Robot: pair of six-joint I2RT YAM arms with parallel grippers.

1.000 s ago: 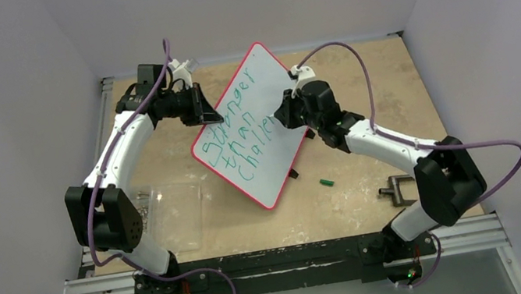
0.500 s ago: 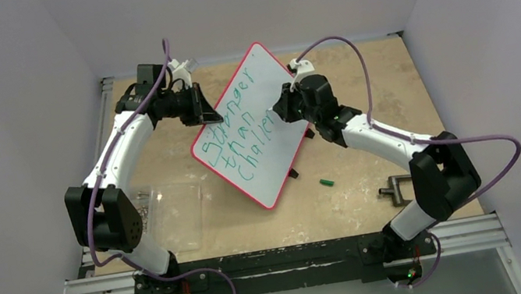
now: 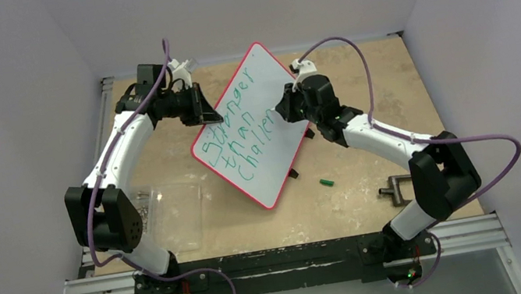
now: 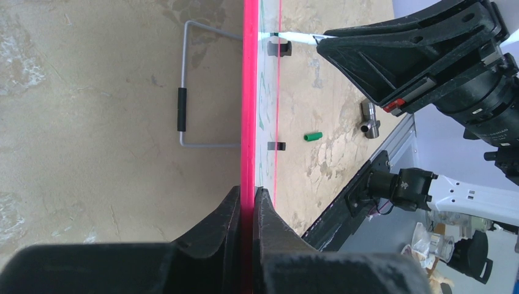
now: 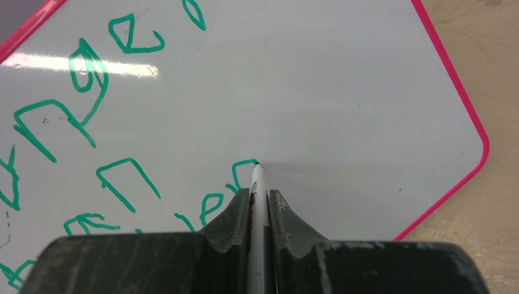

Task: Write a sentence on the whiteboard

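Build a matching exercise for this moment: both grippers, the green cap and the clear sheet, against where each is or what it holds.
Column one:
1. left gripper
2. right gripper
3. green cap
4. clear sheet

Column two:
A. loose on the table, right of the board
B. flat beside the left arm's base
C. clamped on the board's red rim
D. holding a marker, tip at the green writing

Pairs: 1-C, 2-D, 3-A, 4-B

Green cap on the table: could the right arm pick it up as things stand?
Probably not yet. The green cap lies uncovered near that arm, but the right gripper is shut on the marker, tip on the whiteboard.
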